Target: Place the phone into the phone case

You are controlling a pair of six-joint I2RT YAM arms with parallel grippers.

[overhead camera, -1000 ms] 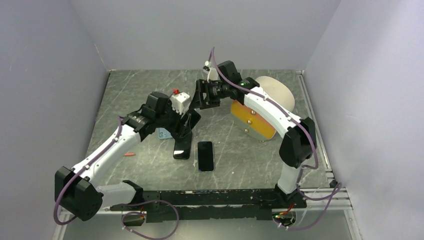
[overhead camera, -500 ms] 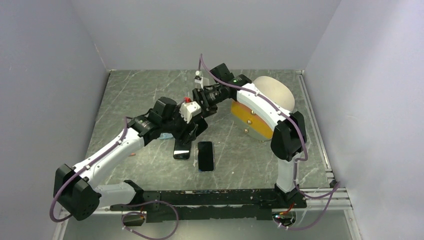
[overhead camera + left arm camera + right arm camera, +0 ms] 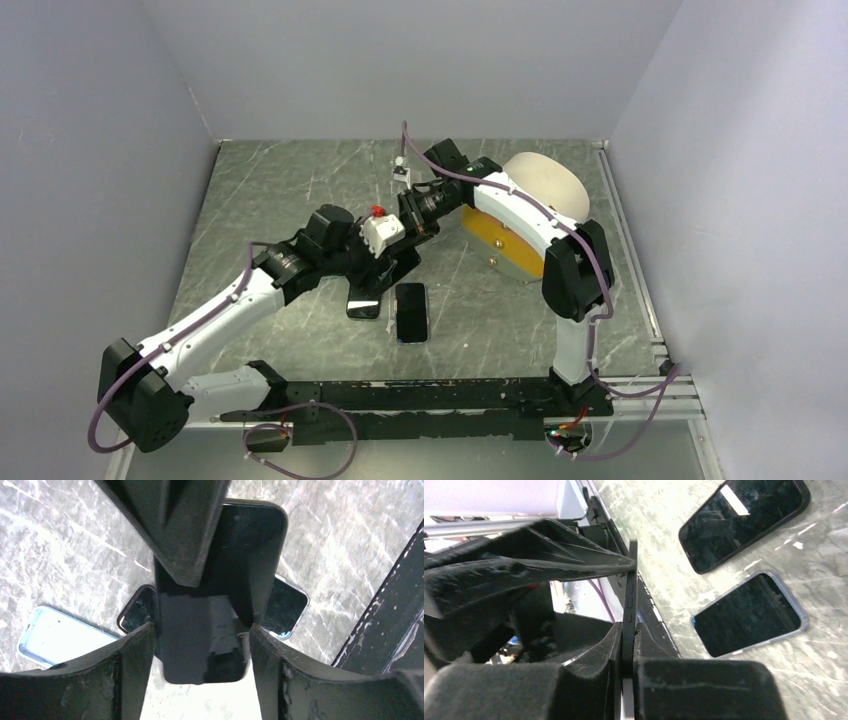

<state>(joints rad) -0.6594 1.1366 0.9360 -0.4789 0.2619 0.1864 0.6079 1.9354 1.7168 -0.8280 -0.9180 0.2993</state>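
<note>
A black phone (image 3: 255, 540) hangs above the table, held by both grippers. My left gripper (image 3: 200, 627) spans its width, one finger (image 3: 135, 650) against each long side. My right gripper (image 3: 628, 627) is shut flat on the phone's faces, with the phone (image 3: 630, 580) seen edge-on. In the top view the two grippers meet mid-table, left gripper (image 3: 392, 262) below right gripper (image 3: 415, 222). A light blue phone case (image 3: 47, 635) lies open side up on the table under my left arm.
Two more handsets lie below: a black one (image 3: 364, 298) and a blue-rimmed one (image 3: 410, 312). A cream dome (image 3: 545, 180) with an orange disc (image 3: 505, 240) stands at the back right. A black rail (image 3: 430, 395) runs along the near edge.
My right gripper came down and left toward the left gripper and closed on the phone. My left arm shifted right with the phone still in it.
</note>
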